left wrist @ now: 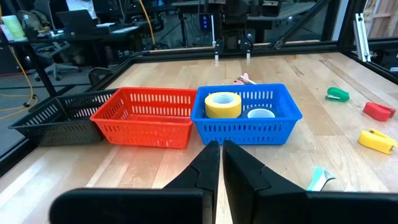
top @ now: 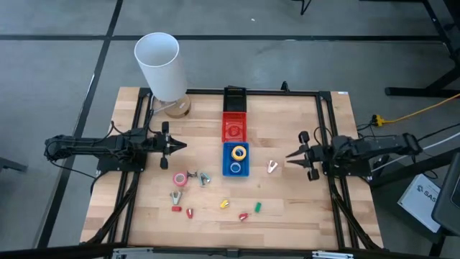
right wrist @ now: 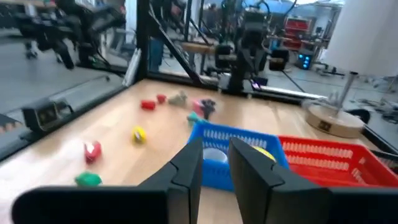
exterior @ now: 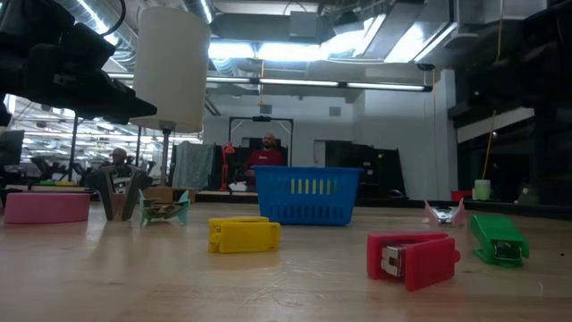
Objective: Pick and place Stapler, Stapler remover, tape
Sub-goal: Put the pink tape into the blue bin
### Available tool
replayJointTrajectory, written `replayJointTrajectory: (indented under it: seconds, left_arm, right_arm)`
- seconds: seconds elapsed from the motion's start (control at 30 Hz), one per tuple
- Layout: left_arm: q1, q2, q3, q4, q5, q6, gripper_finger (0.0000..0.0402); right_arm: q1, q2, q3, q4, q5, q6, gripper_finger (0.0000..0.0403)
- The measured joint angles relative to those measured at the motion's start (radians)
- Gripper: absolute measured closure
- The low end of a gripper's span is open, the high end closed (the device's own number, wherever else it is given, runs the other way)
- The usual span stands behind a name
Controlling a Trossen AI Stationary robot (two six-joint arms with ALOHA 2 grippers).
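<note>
Both end effectors hover empty beside the blue basket, the left end effector pressed together and the right end effector barely parted, so reaching the pink tape on the counter left of that basket risks knocking adjacent silvery claws.

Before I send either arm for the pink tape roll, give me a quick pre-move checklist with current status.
1. Left hand empty: ok, fingers shut on nothing, hovering left of the baskets.
2. Right hand empty: ok, a narrow gap between its fingers, nothing in it.
3. Pink tape roll reachable: ok, lying flat on the table in front of the left hand, a silvery claw piece right beside it.
4. Blue basket has room: ok, it holds a yellow roll and a white roll.
5. Path from roll to basket: ok, only another claw piece lies between.
6. Red basket contents: cannot tell.
</note>
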Motion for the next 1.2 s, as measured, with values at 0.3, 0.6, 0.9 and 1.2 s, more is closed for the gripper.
replayJointTrajectory:
  seconds: [0.3,0.6,0.9,1.2]
  left_arm:
    - [0.0,0.0,0.0,0.0,0.0,0.0,0.0384]
    - [0.0,0.0,0.0,0.0,0.0,0.0,0.0384]
    - [0.0,0.0,0.0,0.0,0.0,0.0,0.0384]
    - [0.002,0.0,0.0,0.0,-0.056,0.28,0.0384]
  right_arm:
    - [-0.095,-0.133,0.0,-0.053,0.019,-0.091,0.0322]
    - [-0.144,-0.133,0.0,-0.055,0.024,-0.049,0.0322]
    - [-0.144,-0.133,0.0,-0.055,0.025,-0.044,0.0322]
    - [-0.144,-0.133,0.0,-0.054,0.025,-0.044,0.0322]
